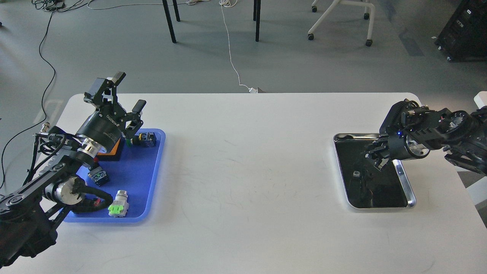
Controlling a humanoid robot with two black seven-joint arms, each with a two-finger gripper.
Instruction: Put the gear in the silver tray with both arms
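The silver tray (406, 183) lies at the right of the white table, its dark floor mirroring what is above it. My right gripper (376, 158) comes in from the right and hangs low over the tray's far half. It is small and dark, so I cannot tell its fingers apart. A tiny grey spot (356, 174) shows on the tray floor; I cannot tell whether it is the gear or a reflection. My left gripper (130, 90) is open and empty, pointing up above the far edge of the blue tray (149, 179).
The blue tray holds an orange-and-black block (112, 148), a green push-button switch (144, 139), a red-capped switch (97, 173) and a grey-and-green part (119, 204). Chair and table legs stand on the floor beyond the table.
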